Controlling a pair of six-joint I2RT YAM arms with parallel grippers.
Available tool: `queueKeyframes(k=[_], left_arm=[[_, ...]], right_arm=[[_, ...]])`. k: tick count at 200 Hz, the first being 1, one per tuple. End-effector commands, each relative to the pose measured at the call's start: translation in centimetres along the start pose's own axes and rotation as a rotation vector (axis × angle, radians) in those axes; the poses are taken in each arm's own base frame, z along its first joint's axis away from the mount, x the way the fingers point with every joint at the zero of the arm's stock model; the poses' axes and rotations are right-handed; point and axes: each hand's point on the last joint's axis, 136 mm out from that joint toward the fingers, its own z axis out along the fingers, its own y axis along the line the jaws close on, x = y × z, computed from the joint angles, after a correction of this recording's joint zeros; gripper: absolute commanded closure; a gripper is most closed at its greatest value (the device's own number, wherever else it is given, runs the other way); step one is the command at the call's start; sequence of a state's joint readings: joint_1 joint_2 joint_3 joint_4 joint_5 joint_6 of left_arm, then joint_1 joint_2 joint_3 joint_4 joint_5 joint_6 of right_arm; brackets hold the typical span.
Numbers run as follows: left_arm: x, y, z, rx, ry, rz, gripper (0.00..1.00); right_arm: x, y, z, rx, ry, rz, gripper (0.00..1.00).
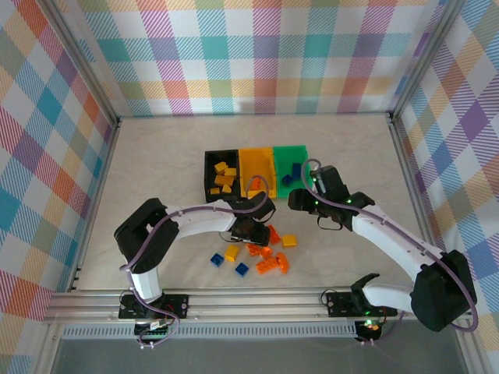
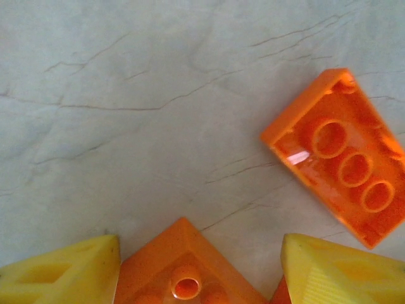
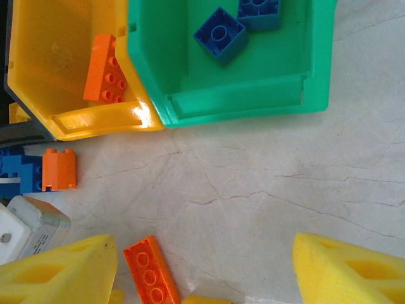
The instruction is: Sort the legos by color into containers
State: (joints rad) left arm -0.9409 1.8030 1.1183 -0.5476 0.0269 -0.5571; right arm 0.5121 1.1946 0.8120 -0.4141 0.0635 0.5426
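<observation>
Three bins stand in a row: black (image 1: 210, 165) with yellow legos (image 1: 224, 176), yellow-orange (image 1: 257, 160) with orange legos (image 3: 105, 69), green (image 1: 299, 156) with two blue legos (image 3: 220, 35). Loose orange (image 1: 270, 263), yellow (image 1: 231, 253) and blue (image 1: 242, 269) bricks lie in front of them. My left gripper (image 1: 253, 234) is low over this pile and open; an orange brick (image 2: 183, 269) sits corner-first between its fingers (image 2: 63, 275). My right gripper (image 3: 205, 266) is open over bare table just before the green bin, with an orange three-hole brick (image 3: 150, 269) by its left finger.
A flipped orange brick (image 2: 338, 158) lies ahead and to the right of the left gripper. A small orange brick (image 3: 59, 169) and a blue piece (image 3: 16, 171) lie before the yellow-orange bin. A yellow brick (image 1: 289, 241) rests between the arms. Checked walls enclose the table.
</observation>
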Motion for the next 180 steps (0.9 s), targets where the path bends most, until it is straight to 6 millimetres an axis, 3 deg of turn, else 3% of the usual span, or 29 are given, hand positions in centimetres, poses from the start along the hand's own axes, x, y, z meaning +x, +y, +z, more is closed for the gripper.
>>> queueKeyframes(k=[1, 21, 46, 94, 180], left_arm=[[0.1, -3.4, -0.3, 0.105, 0.022, 0.028, 0.3], [0.5, -3.1, -0.8, 0.08, 0.034, 0.044, 0.24], [1.7, -1.6, -1.1, 0.004, 0.059, 0.061, 0.25], [2.9, 0.7, 0.4, -0.088, 0.083, 0.059, 0.42], [0.8, 0.1, -0.2, -0.094, 0.02, 0.064, 0.71]], right_arm=[[-0.2, 0.3, -0.3, -0.03, -0.015, 0.014, 0.27], [-0.1, 0.2, -0.3, -0.03, -0.014, 0.015, 0.27], [0.0, 0.1, -0.1, -0.037, -0.012, 0.019, 0.26], [0.2, 0.2, 0.0, -0.052, -0.012, 0.033, 0.26], [-0.2, 0.1, -0.7, -0.049, -0.029, 0.041, 0.26]])
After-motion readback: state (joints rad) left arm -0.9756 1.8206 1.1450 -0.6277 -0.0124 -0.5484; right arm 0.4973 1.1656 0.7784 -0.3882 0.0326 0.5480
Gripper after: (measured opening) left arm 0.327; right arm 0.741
